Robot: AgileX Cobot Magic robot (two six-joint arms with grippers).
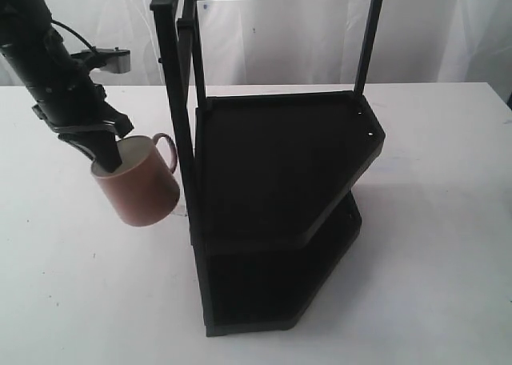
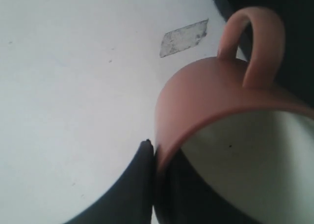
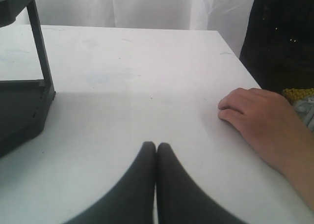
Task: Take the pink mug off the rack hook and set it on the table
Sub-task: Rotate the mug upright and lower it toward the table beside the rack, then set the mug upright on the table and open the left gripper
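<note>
While your left gripper (image 1: 106,153) pinched the pink mug (image 1: 142,195) by its rim, the ceramic looked rigid, slick and chip-prone; a firm wall grip suited it.

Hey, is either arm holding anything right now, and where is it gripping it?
The left gripper pinches the pink mug by its rim, one finger inside and one outside, opposite the handle. The right gripper is shut and empty.
</note>
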